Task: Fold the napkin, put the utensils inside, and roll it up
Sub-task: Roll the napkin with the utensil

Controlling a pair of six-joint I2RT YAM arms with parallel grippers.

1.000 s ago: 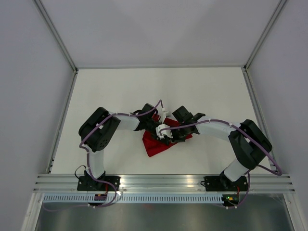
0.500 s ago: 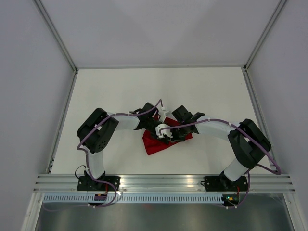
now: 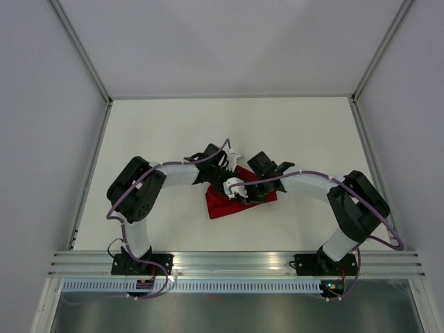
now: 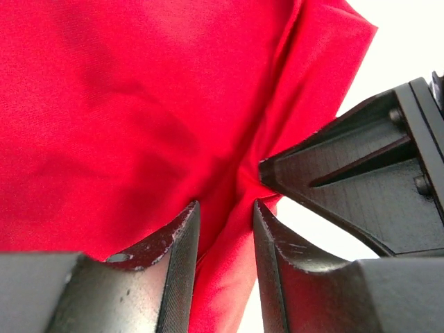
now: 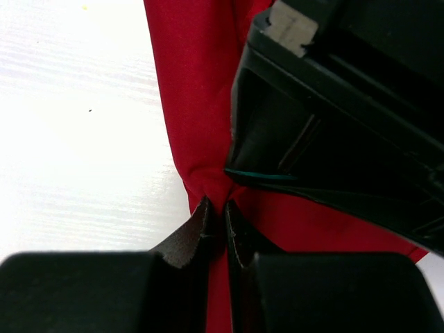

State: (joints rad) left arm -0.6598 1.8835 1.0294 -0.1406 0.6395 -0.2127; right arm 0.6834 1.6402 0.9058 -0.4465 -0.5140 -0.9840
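napkin (image 3: 229, 203) bunched on the tabletop (image 3: 166, 132); right pincer (image 5: 216, 208) pinched tight on a fold, left pincer (image 4: 223, 220) slightly parted around a ridge.

Both arms are bent inward so that the wrists meet at mid-table. The black two-finger left gripper (image 4: 223, 239) is held with a narrow gap between its jaws. The black two-finger right gripper (image 5: 216, 223) is pinched closed on thin deep-red fabric napkin (image 5: 191, 90).

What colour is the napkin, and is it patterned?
Plain deep red napkin, no pattern, only creases; the left wrist view shows it best.
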